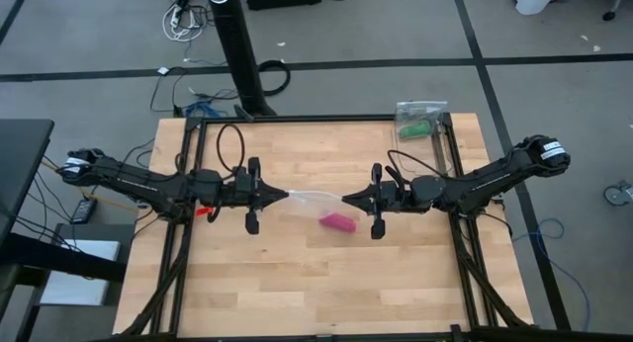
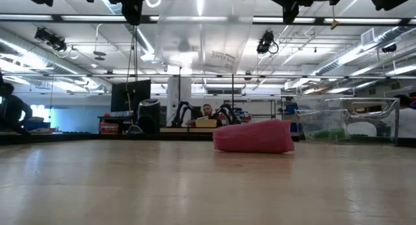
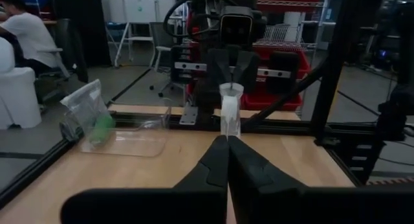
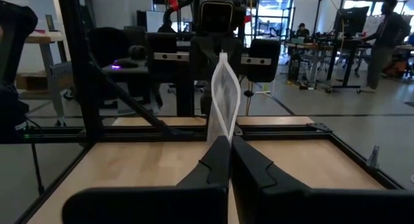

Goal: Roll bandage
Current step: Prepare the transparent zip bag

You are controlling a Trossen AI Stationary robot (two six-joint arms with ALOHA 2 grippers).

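Fingers of left gripper [image 1: 280,195] & right gripper [image 1: 348,197] clamped on clear crinkly plastic bag [image 1: 314,197] above magenta-pink fabric bandage [image 1: 337,222]; uneven pull could tear/drop it.

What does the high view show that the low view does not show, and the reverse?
Only the high view shows both arms: the left gripper and right gripper each shut on one end of the clear bag, held stretched between them above the table. Only the low view shows the room behind, with people at desks, and the bag's printed face from below. Both show the bandage lying rolled on the table under the bag, and the green roll in its own bag.
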